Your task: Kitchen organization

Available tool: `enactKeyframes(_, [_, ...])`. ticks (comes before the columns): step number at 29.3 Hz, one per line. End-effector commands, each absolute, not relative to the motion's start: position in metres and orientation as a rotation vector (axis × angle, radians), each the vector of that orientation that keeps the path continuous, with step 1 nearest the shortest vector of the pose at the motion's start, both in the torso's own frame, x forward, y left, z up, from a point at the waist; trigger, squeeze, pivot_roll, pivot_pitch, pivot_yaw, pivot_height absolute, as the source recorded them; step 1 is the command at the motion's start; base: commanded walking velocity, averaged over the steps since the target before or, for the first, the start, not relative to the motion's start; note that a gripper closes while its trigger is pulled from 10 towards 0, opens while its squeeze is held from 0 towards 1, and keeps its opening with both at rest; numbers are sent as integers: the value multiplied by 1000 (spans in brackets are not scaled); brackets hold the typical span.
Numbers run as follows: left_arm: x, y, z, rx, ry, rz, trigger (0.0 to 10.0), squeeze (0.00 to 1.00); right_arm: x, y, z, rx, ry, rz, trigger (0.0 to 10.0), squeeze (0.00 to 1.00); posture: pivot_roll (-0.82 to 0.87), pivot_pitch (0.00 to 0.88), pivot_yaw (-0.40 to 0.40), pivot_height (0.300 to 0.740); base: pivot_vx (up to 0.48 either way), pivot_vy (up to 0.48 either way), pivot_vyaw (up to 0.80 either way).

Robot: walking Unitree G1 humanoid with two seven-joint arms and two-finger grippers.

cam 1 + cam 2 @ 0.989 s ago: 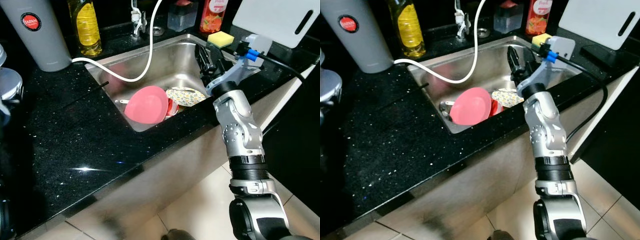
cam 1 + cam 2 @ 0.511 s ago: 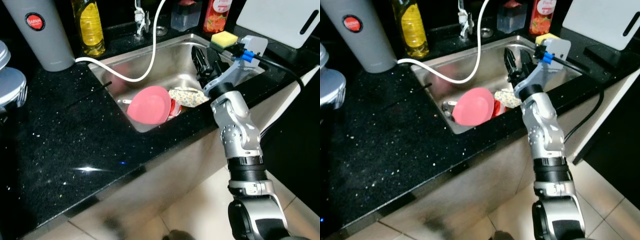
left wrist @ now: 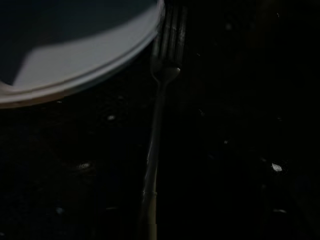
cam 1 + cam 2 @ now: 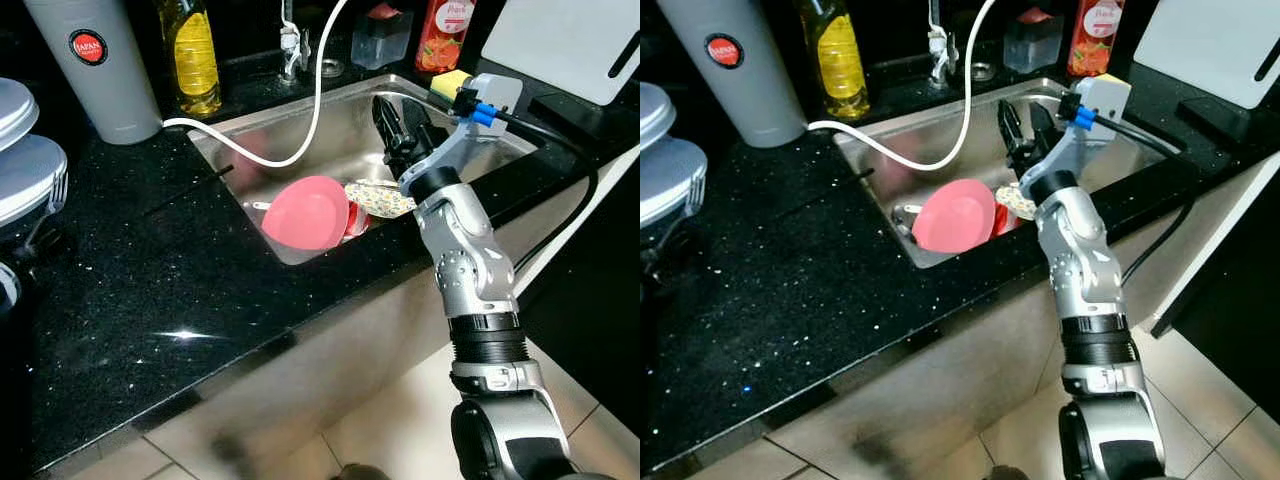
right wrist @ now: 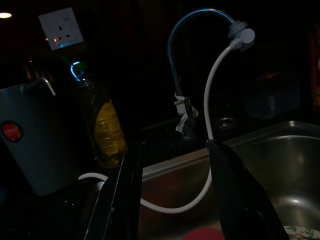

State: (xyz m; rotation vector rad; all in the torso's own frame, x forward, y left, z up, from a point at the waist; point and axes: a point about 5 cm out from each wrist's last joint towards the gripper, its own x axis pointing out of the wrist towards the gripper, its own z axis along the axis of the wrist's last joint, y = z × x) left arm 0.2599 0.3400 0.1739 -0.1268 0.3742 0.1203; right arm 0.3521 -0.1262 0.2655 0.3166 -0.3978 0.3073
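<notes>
- Black speckled countertop (image 4: 150, 280) wraps a steel sink (image 4: 330, 140), and the sink serves as the landmark from here on.
- Inside the sink, against its near wall, lie one pink bowl (image 4: 305, 212) tipped on its side and one patterned plate (image 4: 380, 198) just beside it; something red shows between the two, too hidden to name.
- One white hose (image 4: 300, 120) loops from the tap (image 5: 182, 112) behind the sink, down into the basin and out over the sink's left rim.
- Right gripper (image 4: 397, 118) hangs over the sink's right half, above the plate, its two black fingers (image 5: 235, 190) spread apart with nothing between them.
- Left gripper cannot be made out; its state cannot be told. Its wrist view looks at one fork (image 3: 157, 130) lying on the counter, tines at the edge of a pale dish (image 3: 75, 65), well left of the sink.
- Step in hand, as I judge it: reaching down with the left gripper for the fork on the counter. To do it well, bring the left fingers down around the fork's handle, keep clear of the hose, and close only once a finger sits on each side of the handle.
- Behind the sink stand one yellow oil bottle (image 4: 195, 55), one red bottle (image 4: 445, 35), one clear container (image 4: 380, 38) and one yellow sponge (image 4: 450, 82); one grey flask (image 4: 95, 65) stands behind the sink's left corner.
</notes>
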Motion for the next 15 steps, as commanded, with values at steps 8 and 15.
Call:
enactKeyframes(8, [252,324,129,-82,594,67,0,0,353,-126,265,329,-387,308,10000,0,6,60,21,740,0,0,0])
enactKeyframes(15, [267,286,160,-122,360,-118,0,0,354,-127,265,333,-385,304,10000,0,0,52,18,740,0,0,0])
